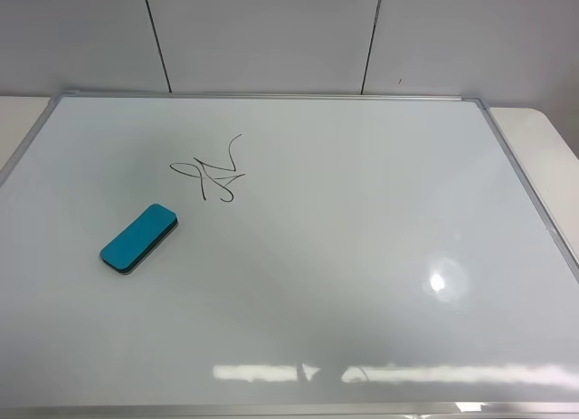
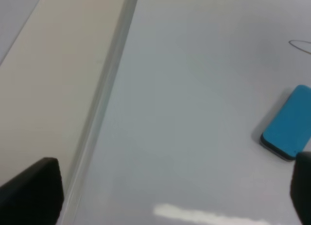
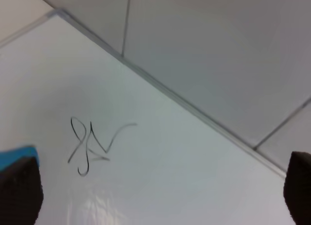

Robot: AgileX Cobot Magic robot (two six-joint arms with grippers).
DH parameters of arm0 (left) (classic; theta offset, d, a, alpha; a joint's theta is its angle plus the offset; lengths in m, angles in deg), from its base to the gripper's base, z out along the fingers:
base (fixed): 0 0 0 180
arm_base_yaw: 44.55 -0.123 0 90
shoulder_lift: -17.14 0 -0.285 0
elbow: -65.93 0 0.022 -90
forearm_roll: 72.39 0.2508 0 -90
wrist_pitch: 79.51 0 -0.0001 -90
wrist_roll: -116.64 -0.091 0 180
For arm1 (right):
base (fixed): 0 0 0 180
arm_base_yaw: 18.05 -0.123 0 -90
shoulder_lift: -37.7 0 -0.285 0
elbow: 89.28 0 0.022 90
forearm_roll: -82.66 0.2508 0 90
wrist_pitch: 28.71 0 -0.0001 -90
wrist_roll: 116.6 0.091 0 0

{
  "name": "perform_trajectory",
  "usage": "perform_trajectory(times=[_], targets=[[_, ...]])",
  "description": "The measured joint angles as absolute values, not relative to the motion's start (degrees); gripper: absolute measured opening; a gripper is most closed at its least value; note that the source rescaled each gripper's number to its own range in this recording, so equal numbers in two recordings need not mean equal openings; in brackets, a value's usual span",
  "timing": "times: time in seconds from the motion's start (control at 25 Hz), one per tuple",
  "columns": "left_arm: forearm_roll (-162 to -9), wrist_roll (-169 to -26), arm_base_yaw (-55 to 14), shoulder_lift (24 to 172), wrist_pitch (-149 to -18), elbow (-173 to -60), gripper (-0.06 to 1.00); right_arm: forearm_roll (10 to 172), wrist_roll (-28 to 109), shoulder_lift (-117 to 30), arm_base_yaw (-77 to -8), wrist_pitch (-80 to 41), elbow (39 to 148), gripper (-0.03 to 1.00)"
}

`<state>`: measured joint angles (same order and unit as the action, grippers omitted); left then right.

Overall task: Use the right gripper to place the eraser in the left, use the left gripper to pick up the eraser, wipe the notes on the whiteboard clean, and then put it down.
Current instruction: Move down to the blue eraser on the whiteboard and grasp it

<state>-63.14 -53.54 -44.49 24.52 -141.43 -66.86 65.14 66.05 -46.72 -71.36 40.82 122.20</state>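
Note:
A teal eraser [image 1: 138, 238] with a dark base lies flat on the left part of the whiteboard [image 1: 362, 256]. A black scribble [image 1: 215, 173] is just beyond it, up and to the right. Neither arm shows in the exterior view. In the left wrist view my left gripper [image 2: 165, 196] is open and empty above the board's left edge, with the eraser [image 2: 289, 125] off to one side. In the right wrist view my right gripper [image 3: 160, 196] is open and empty, well above the board. It looks down on the scribble [image 3: 90, 147] and a corner of the eraser [image 3: 17, 154].
The whiteboard has a metal frame [image 1: 271, 96] and lies on a cream table [image 1: 543, 138]. A tiled grey wall [image 1: 271, 34] stands behind it. Lamp glare [image 1: 439, 280] shows on the board's right side.

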Motion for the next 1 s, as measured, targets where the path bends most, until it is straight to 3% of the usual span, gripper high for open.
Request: perform_trajectory(times=[0.56, 0.6, 1.0], targets=[[-63.1, -53.5, -44.5, 24.5, -141.4, -66.9, 1.00, 65.1, 70.0, -9.7, -69.8, 40.9, 87.5, 1.00], [-63.1, -53.5, -44.5, 24.5, -141.4, -66.9, 1.00, 65.9, 70.0, -3.7, -66.1, 40.9, 80.9, 1.00], [-63.1, -53.5, -44.5, 24.5, -141.4, -66.9, 1.00, 78.9, 63.4, 23.6, -36.1, 36.1, 53.4, 1.00]])
